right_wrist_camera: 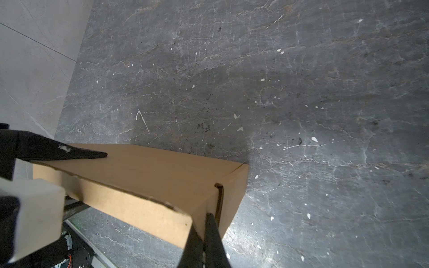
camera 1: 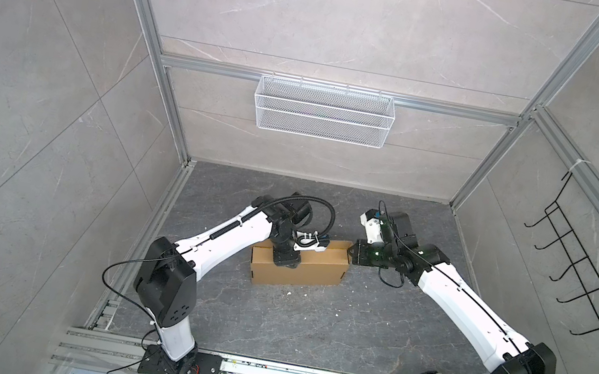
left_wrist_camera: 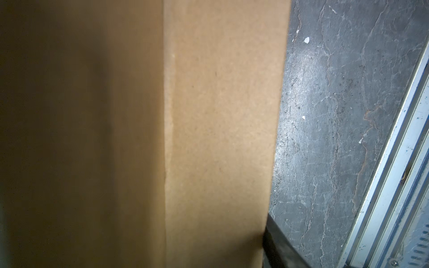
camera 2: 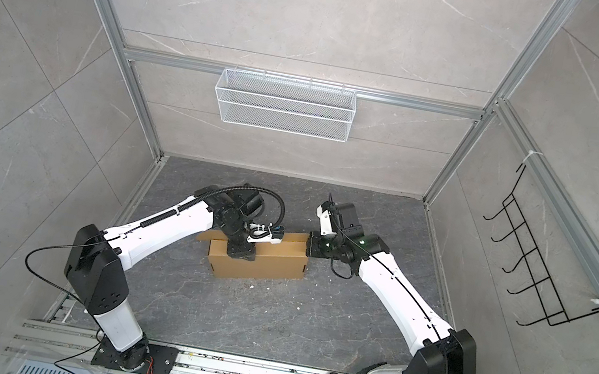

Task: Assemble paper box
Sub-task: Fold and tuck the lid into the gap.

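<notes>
Dark marbled tabletop (camera 1: 307,322) inside grey tile walls and aluminium frame. Paper box (camera 1: 316,272) at mid-table between both arms, not fully closed, flat on its base. Long axis left to right across table, right end turned slightly toward back wall; slotted end face toward right arm. Left gripper (camera 1: 284,262) down on box's front top edge, left of middle. Jaws part-way apart, one finger (right_wrist_camera: 76,154) on broad back panel, other beside front wall. Clamped or not: cannot tell. Blurred cardboard across most of left wrist view. Right gripper (camera 1: 352,253) closed, holding nothing, tips touching box's right end face beside slot. White wire mesh basket (camera 1: 323,111) hung on back wall, black wire rack (camera 1: 581,279) on right wall, both well apart from box. White flecks (camera 1: 289,293) on tabletop just in front of box. Left arm's wrist and cable over box's back left part in both top views.
</notes>
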